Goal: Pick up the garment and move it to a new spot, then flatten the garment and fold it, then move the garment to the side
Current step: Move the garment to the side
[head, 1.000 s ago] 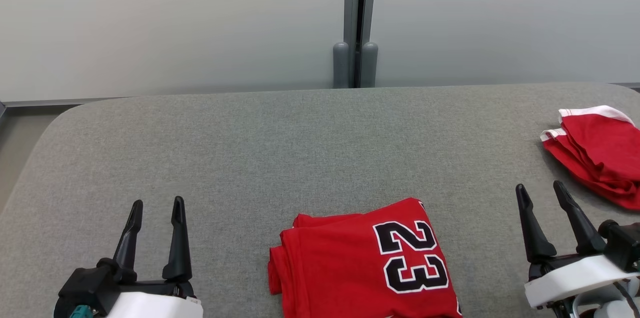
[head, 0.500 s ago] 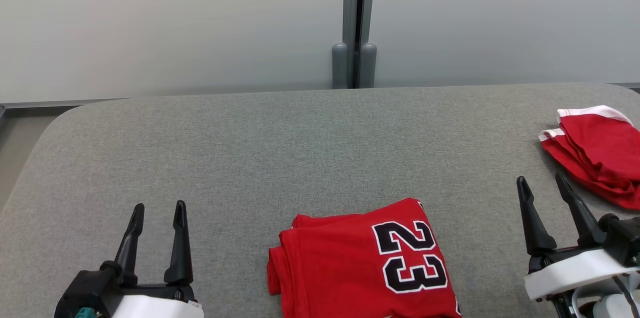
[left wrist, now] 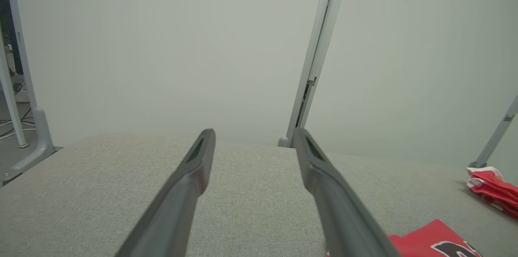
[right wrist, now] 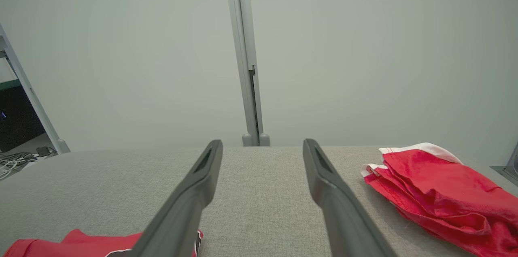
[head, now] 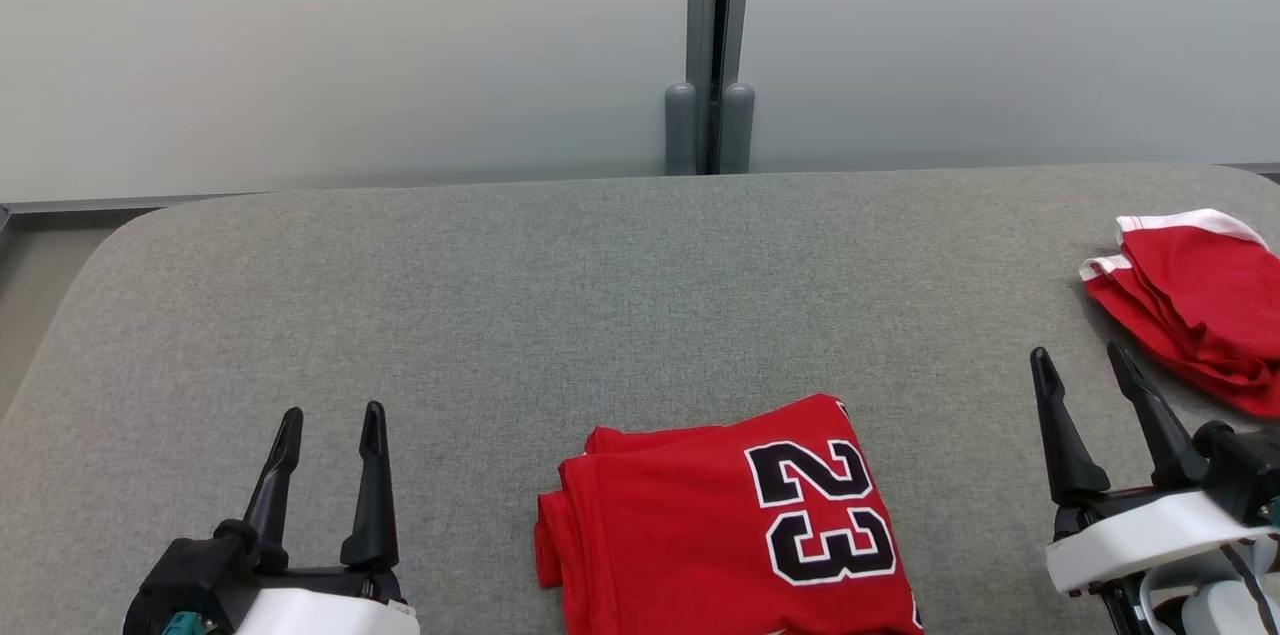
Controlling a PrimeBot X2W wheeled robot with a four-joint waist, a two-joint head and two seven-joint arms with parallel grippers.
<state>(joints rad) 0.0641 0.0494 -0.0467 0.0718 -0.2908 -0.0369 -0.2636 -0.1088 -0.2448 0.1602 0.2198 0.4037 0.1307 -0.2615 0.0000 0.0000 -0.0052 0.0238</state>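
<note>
A folded red jersey garment (head: 700,535) with a black "23" lies at the near edge of the grey padded table (head: 600,295), between my two grippers. Its corner shows in the left wrist view (left wrist: 437,241) and the right wrist view (right wrist: 81,243). My left gripper (head: 333,412) hovers open to the left of it, with nothing between the fingers (left wrist: 254,131). To the jersey's right, my right gripper (head: 1079,352) also stands open and empty (right wrist: 263,142).
A second red garment with white trim (head: 1200,305) lies crumpled at the table's right edge, just beyond the right gripper (right wrist: 437,192). Pale partition panels with a grey post (head: 712,45) stand behind the table. The table's corners are rounded.
The left gripper has shifted slightly to the right. The right gripper has edged a little forward. Both garments lie as before.
</note>
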